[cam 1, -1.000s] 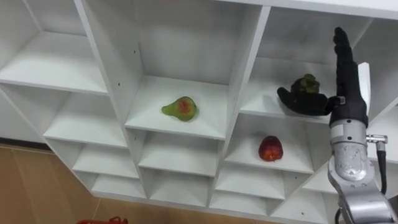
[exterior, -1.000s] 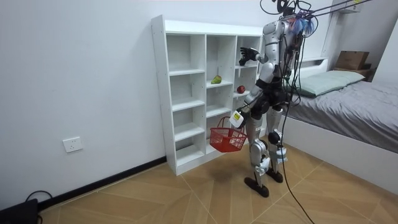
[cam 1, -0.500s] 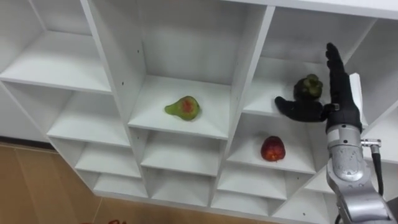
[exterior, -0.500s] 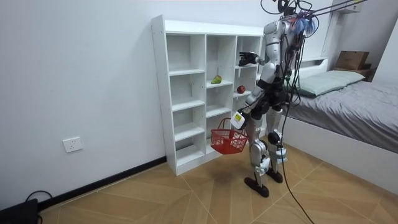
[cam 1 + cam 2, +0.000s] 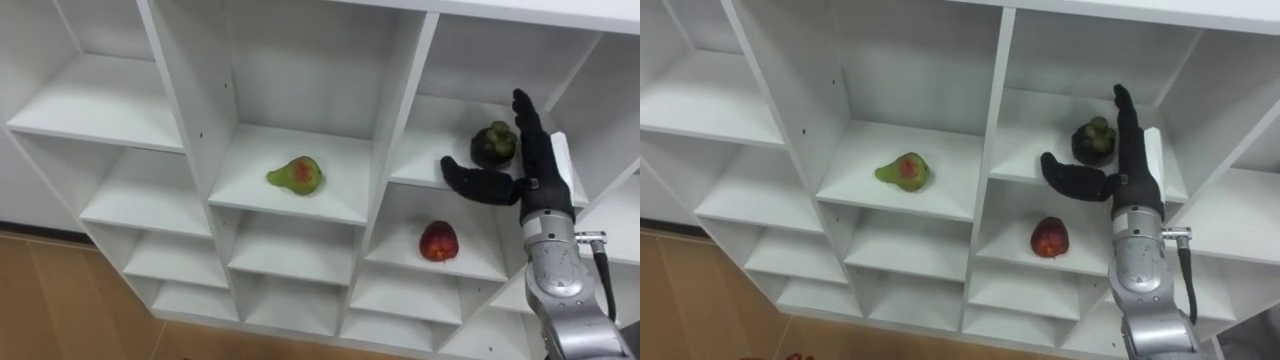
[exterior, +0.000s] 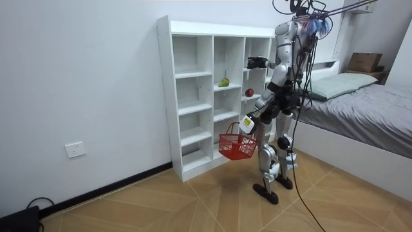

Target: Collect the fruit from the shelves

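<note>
I'm on the reach-to-grasp step for the first fruit. The right hand (image 5: 543, 178) is up at the closet (image 5: 395, 130), in the right-hand column. Its fingers are straight and the thumb is spread wide, so it is open and holds nothing. The dark green fruit (image 5: 493, 143) sits on the upper shelf there, and from the head camera it falls between the thumb below and the fingers to its right. I can't tell whether the hand is touching it or hanging just in front.

A red apple (image 5: 437, 241) lies on the shelf directly below. A green pear with a red blush (image 5: 296, 174) lies in the middle column, well apart from the hand.

In the room view the robot stands upright facing the closet. The red basket (image 6: 235, 143) hangs low from the left hand (image 6: 247, 124), which looks closed round the handle.

Next, as I judge it, I push the palm a little deeper so the fruit seats against it, then curl the fingers and thumb round. The fruit looks lumpy, so I'd close slowly and check it doesn't roll toward the back wall. After that I draw it clear of the shelf edge and bring it down to the basket.
</note>
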Tool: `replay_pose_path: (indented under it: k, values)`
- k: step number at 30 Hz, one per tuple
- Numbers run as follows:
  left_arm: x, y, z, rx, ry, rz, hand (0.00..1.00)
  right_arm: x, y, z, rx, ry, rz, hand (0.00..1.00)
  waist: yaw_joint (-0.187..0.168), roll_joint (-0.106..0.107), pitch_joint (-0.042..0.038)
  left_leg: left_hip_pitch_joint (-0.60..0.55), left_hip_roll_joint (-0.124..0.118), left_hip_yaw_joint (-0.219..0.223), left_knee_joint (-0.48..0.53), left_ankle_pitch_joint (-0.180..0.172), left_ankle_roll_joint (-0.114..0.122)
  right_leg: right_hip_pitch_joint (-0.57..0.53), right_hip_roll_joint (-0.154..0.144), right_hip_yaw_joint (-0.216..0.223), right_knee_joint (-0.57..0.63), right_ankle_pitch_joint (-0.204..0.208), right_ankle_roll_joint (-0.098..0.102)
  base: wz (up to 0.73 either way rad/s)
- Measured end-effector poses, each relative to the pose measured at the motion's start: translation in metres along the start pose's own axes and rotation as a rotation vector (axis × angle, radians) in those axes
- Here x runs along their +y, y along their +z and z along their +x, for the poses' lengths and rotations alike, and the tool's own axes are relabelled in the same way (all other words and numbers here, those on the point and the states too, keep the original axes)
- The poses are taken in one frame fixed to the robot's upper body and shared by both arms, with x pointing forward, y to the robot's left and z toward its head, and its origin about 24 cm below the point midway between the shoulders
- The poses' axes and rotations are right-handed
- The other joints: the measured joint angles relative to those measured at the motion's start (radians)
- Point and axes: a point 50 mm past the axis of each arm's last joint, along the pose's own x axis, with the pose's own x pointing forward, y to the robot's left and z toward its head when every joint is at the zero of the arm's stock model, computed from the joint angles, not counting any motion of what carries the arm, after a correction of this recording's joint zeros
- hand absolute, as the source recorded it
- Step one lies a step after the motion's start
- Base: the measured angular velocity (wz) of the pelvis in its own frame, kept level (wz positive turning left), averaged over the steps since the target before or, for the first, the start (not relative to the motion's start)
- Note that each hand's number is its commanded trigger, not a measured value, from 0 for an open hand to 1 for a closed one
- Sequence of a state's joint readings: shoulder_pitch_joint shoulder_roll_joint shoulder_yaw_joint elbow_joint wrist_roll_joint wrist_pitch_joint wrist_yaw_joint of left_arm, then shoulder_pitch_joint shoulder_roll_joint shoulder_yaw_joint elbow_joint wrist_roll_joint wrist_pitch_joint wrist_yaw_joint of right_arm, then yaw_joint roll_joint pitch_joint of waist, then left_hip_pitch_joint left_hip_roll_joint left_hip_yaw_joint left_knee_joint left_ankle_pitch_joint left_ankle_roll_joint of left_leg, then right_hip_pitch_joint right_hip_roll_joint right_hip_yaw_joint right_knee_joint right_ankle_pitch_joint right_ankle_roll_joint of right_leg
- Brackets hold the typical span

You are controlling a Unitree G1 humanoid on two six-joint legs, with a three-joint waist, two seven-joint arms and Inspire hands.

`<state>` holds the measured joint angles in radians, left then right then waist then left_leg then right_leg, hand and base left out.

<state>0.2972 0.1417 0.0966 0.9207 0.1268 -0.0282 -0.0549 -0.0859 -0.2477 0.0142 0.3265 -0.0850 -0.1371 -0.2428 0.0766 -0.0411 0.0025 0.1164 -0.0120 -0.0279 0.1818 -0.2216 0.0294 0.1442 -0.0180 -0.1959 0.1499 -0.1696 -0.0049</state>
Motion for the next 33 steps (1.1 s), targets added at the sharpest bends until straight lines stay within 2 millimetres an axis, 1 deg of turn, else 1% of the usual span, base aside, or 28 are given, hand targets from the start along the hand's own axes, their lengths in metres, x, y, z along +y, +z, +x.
replay_pose_path:
  k: [2, 3, 4, 5, 8, 12, 15, 21, 33]
  values:
    - [0.000, 0.000, 0.000, 0.000, -0.001, -0.001, 1.00, 0.000, -0.001, 0.000, 0.001, 0.006, -0.001, 0.00, -0.002, 0.003, 0.0008, 0.000, 0.000, -0.001, -0.002, 0.000, 0.000, 0.002, 0.000, 0.000, 0.000, 0.000, 0.000, 0.02]
    - [0.000, 0.000, 0.000, 0.001, -0.001, -0.001, 1.00, 0.000, -0.002, 0.000, 0.005, 0.007, -0.003, 0.14, -0.002, 0.003, 0.0006, 0.000, 0.000, -0.003, -0.002, 0.000, 0.000, 0.003, 0.000, -0.002, 0.000, 0.000, 0.000, 0.03]
    - [0.000, 0.000, 0.000, 0.003, 0.000, -0.001, 1.00, 0.000, -0.003, 0.000, 0.008, 0.008, -0.004, 0.59, -0.002, 0.003, 0.0000, 0.000, 0.000, -0.004, -0.001, 0.000, 0.000, 0.004, 0.000, -0.002, 0.000, 0.000, 0.000, 0.03]
    - [0.000, 0.000, 0.000, 0.004, 0.000, -0.002, 1.00, 0.001, -0.003, 0.000, 0.010, 0.008, -0.004, 1.00, -0.001, 0.003, -0.0003, 0.000, 0.000, -0.004, 0.000, 0.000, 0.000, 0.005, 0.000, -0.003, 0.000, 0.000, 0.000, 0.00]
    - [0.000, 0.000, 0.000, 0.006, 0.001, -0.002, 1.00, 0.001, -0.004, -0.001, 0.014, 0.016, -0.007, 1.00, -0.001, 0.002, -0.0009, 0.000, -0.001, -0.005, 0.001, 0.000, 0.000, 0.006, 0.000, -0.003, 0.000, 0.000, 0.000, 0.00]
    - [0.000, 0.000, 0.000, 0.005, 0.003, -0.002, 1.00, -0.008, -0.005, 0.001, 0.011, -0.025, -0.005, 1.00, -0.002, 0.001, -0.0011, 0.006, 0.000, -0.004, 0.002, 0.000, 0.000, 0.010, 0.000, -0.002, 0.000, 0.000, 0.000, 0.00]
    - [0.000, 0.000, 0.000, 0.005, 0.003, -0.001, 1.00, -0.011, -0.008, 0.001, 0.016, -0.041, -0.020, 1.00, -0.003, 0.001, -0.0014, 0.014, 0.000, -0.004, -0.001, 0.000, 0.000, 0.018, 0.001, -0.002, 0.000, 0.000, 0.000, 0.00]
    - [0.000, 0.000, 0.000, 0.005, 0.004, -0.001, 1.00, -0.016, -0.010, 0.002, 0.012, -0.059, -0.033, 1.00, -0.003, 0.000, -0.0021, 0.018, 0.000, -0.004, 0.000, 0.000, 0.000, 0.023, 0.001, -0.002, 0.000, 0.000, 0.000, 0.00]
    - [0.001, 0.000, 0.000, 0.004, 0.005, -0.003, 1.00, -0.013, -0.011, 0.001, 0.019, -0.037, -0.034, 1.00, -0.001, -0.002, -0.0014, 0.017, 0.000, -0.003, -0.001, 0.000, 0.000, 0.022, 0.000, -0.001, 0.000, 0.000, 0.000, 0.00]
